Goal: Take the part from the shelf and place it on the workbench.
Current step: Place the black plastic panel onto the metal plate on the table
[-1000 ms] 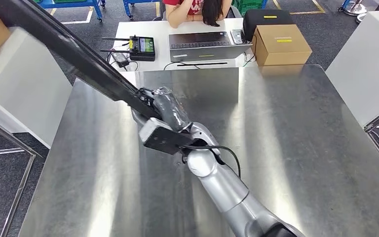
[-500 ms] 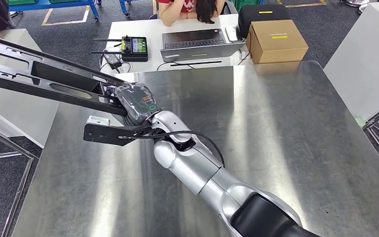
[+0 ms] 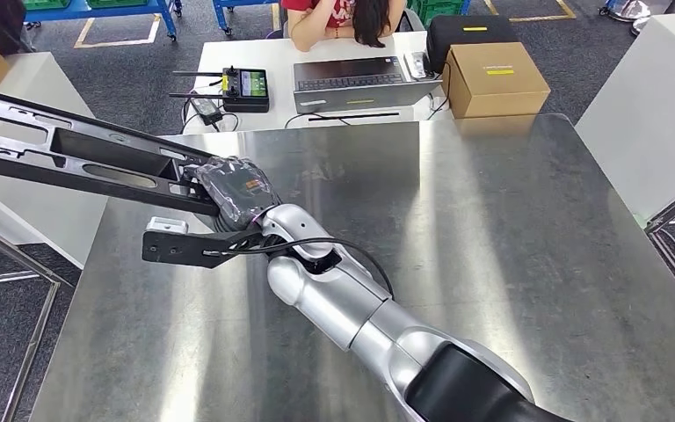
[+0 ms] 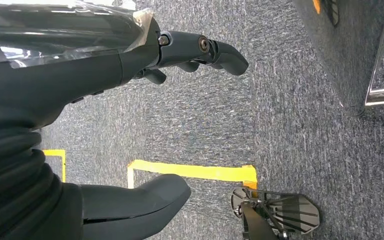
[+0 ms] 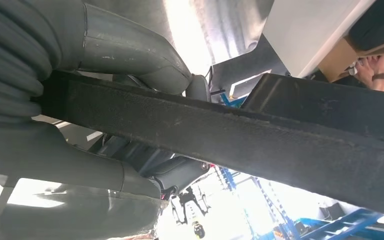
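Fingers (image 5: 145, 75) of the right hand (image 3: 233, 189) clasp the long black metal frame part (image 3: 79, 158), held above the steel worktop's (image 3: 492, 264) left edge; overhanging, it could tip. Left hand (image 4: 130, 65) hangs with fingers apart, holding nothing.

At the top of the frame, a white desk (image 3: 255, 48) holds a grey laptop (image 3: 365, 81), a brown cardboard box (image 3: 496, 79) and a black remote controller (image 3: 244, 88).
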Controlling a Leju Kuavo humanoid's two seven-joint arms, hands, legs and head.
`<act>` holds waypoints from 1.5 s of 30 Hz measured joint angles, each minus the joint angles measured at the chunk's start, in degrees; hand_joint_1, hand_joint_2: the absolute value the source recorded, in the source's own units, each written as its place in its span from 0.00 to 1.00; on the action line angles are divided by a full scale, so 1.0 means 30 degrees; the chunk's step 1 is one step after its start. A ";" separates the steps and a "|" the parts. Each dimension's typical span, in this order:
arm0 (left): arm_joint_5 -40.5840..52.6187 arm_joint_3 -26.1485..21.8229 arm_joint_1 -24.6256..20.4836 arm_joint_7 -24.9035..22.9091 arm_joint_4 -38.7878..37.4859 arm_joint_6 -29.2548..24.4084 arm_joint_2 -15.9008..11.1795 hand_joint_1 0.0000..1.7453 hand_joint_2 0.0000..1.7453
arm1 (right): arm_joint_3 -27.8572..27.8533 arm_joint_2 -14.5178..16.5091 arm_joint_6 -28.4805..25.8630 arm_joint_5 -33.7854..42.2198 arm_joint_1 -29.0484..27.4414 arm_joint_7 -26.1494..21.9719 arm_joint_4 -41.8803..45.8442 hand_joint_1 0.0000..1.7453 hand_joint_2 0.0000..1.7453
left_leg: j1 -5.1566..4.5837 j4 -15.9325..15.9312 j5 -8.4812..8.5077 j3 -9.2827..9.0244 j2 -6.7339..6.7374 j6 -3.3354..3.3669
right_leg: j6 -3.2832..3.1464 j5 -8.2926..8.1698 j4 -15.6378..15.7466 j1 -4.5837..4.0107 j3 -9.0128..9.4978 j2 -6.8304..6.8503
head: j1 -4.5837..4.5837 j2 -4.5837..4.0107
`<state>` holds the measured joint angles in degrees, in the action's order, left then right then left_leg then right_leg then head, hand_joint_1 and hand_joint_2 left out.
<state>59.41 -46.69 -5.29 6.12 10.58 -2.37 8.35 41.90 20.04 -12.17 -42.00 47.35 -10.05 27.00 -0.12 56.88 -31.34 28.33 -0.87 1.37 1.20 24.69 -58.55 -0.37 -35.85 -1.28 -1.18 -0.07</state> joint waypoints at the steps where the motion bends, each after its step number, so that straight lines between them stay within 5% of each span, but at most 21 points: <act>1: 0.0002 0.0000 0.0000 0.0000 0.0000 -0.0005 0.0000 0.00 1.00 | 0.0024 0.0013 -0.0002 0.0004 0.0010 0.0033 -0.0027 1.00 1.00 | -0.0003 0.0000 0.0000 0.0000 0.0000 0.0000 | 0.0000 0.0000 0.0008 0.0001 0.0004 0.0000 | 0.0000 0.0000; 12: -0.0151 -0.0131 -0.0003 -0.0051 0.0000 0.0025 -0.0131 0.00 1.00 | 0.0649 0.0085 0.0024 0.0417 0.0095 0.0510 -0.0091 1.00 1.00 | -0.0093 0.0165 -0.0082 0.0057 -0.0017 0.0158 | 0.0078 -0.0048 0.0082 0.0156 0.0013 0.0000 | 0.0000 0.0000; 16: -0.0233 -0.0251 -0.0003 -0.0071 0.0000 0.0155 -0.0158 0.00 1.00 | 0.0927 0.0141 0.0077 0.0486 0.0178 0.0789 -0.0089 1.00 1.00 | 0.0017 -0.0157 0.0318 -0.0089 0.0072 0.0461 | 0.0368 -0.0075 0.0059 0.0111 -0.0043 0.0041 | -0.0004 0.0000; 18: -0.0251 -0.0311 0.0001 -0.0067 0.0000 0.0227 -0.0171 0.00 1.00 | 0.1064 0.0140 0.0104 0.0586 0.0289 0.0880 -0.0087 1.00 1.00 | 0.0178 -0.0487 0.0598 -0.0207 0.0196 0.0630 | 0.0360 0.0597 -0.1117 0.0082 -0.0630 0.0121 | -0.0022 0.0000; 20: -0.0255 -0.0350 0.0039 -0.0066 0.0000 0.0242 -0.0204 0.00 1.00 | 0.1204 0.0080 0.0124 0.0656 0.0328 0.0922 -0.0115 1.00 1.00 | 0.0204 -0.0513 0.0654 -0.0176 0.0257 0.0685 | 0.0363 0.1569 -0.3613 0.0207 -0.1698 0.0163 | -0.0033 0.0000; 22: -0.0255 -0.0379 0.0073 -0.0066 0.0000 0.0248 -0.0215 0.00 1.00 | 0.1295 -0.0003 0.0149 0.0672 0.0276 0.0949 -0.0175 1.00 1.00 | 0.0256 -0.0481 0.0641 -0.0172 0.0275 0.0663 | 0.0618 0.1854 -0.5093 0.0384 -0.2295 0.0195 | -0.0033 0.0000; 23: -0.0255 -0.0393 0.0077 -0.0066 0.0000 0.0251 -0.0215 0.00 1.00 | 0.1326 -0.0025 0.0160 0.0676 0.0273 0.0958 -0.0195 1.00 1.00 | 0.0309 -0.0433 0.0610 -0.0175 0.0267 0.0615 | 0.0850 0.1540 -0.4721 0.0467 -0.2080 0.0220 | -0.0033 0.0000; 26: -0.0255 -0.0450 0.0069 -0.0065 0.0000 0.0253 -0.0219 0.00 1.00 | 0.1435 -0.0013 0.0182 0.0718 0.0342 0.0975 -0.0209 1.00 1.00 | 0.0457 -0.0096 0.0350 -0.0078 0.0228 0.0214 | 0.1409 0.0222 -0.1215 0.0605 -0.0229 0.0328 | -0.0044 0.0000; 28: -0.0255 -0.0479 0.0072 -0.0058 0.0000 0.0244 -0.0229 0.00 1.00 | 0.1519 -0.0008 0.0226 0.0772 0.0373 0.1064 -0.0220 1.00 1.00 | 0.0443 0.0141 0.0254 0.0133 0.0212 -0.0064 | 0.1311 0.0150 -0.0219 0.0528 0.0309 0.0330 | -0.0060 0.0002; 32: -0.0282 -0.0501 0.0095 -0.0051 0.0000 0.0237 -0.0222 0.00 1.00 | 0.1681 0.0040 0.0412 0.0871 0.0413 0.1315 -0.0224 1.00 1.00 | 0.0549 0.0676 -0.0131 0.0526 0.0240 -0.0412 | 0.0860 0.0134 -0.0125 0.0589 0.0152 0.0288 | -0.0049 0.0007; 35: -0.0351 -0.0514 0.0090 -0.0055 0.0000 0.0222 -0.0228 0.00 1.00 | 0.1805 0.0124 0.0510 0.0995 0.0475 0.1386 -0.0215 1.00 1.00 | 0.0588 0.3765 -0.1894 0.1936 0.0240 -0.0555 | 0.0263 0.0048 -0.0061 0.0570 0.0061 0.0326 | -0.0046 0.0007; 37: -0.0371 -0.0545 0.0106 -0.0062 0.0000 0.0215 -0.0240 0.00 1.00 | 0.1892 0.0138 0.0612 0.1053 0.0467 0.1490 -0.0215 1.00 1.00 | 0.0594 0.5620 -0.2373 0.2837 0.0241 -0.0603 | 0.0076 -0.0027 -0.0065 0.0477 -0.0044 0.0350 | -0.0046 0.0007; 39: -0.0373 -0.0592 0.0115 -0.0066 0.0000 0.0208 -0.0240 0.00 1.00 | 0.2015 0.0144 0.0685 0.1091 0.0461 0.1588 -0.0211 1.00 1.00 | 0.0612 0.4943 -0.1449 0.2513 0.0245 -0.0587 | 0.0009 -0.0092 -0.0081 0.0433 -0.0107 0.0352 | -0.0044 0.0007; 41: -0.0373 -0.0628 0.0098 -0.0066 0.0000 0.0195 -0.0240 0.00 1.00 | 0.2115 0.0173 0.0705 0.1109 0.0501 0.1639 -0.0195 1.00 1.00 | 0.0641 0.2586 -0.0231 0.1285 0.0245 -0.0580 | 0.0062 -0.0163 -0.0110 0.0400 -0.0159 0.0350 | -0.0044 0.0005; 43: -0.0372 -0.0639 0.0071 -0.0066 0.0002 0.0182 -0.0239 0.00 1.00 | 0.2184 0.0228 0.0730 0.1126 0.0603 0.1707 -0.0173 1.00 1.00 | 0.0556 0.1018 0.0217 0.0597 0.0175 -0.0549 | 0.0282 -0.0361 -0.0110 0.0312 -0.0318 0.0369 | -0.0053 0.0005; 45: -0.0372 -0.0652 0.0097 -0.0066 0.0002 0.0177 -0.0233 0.00 1.00 | 0.2288 0.0253 0.0754 0.1142 0.0657 0.1798 -0.0166 1.00 1.00 | 0.0391 0.0699 0.0399 0.0754 0.0104 -0.0389 | 0.0627 -0.0691 0.0019 0.0279 -0.0514 0.0387 | -0.0058 0.0007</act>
<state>58.29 -48.64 -5.00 5.92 10.58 -1.84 7.65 48.76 20.80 -9.91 -38.58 49.32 -4.66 26.51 1.05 58.97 -30.15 30.59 -0.56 0.20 3.08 22.61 -58.50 0.46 -37.39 -0.12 -1.36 -0.04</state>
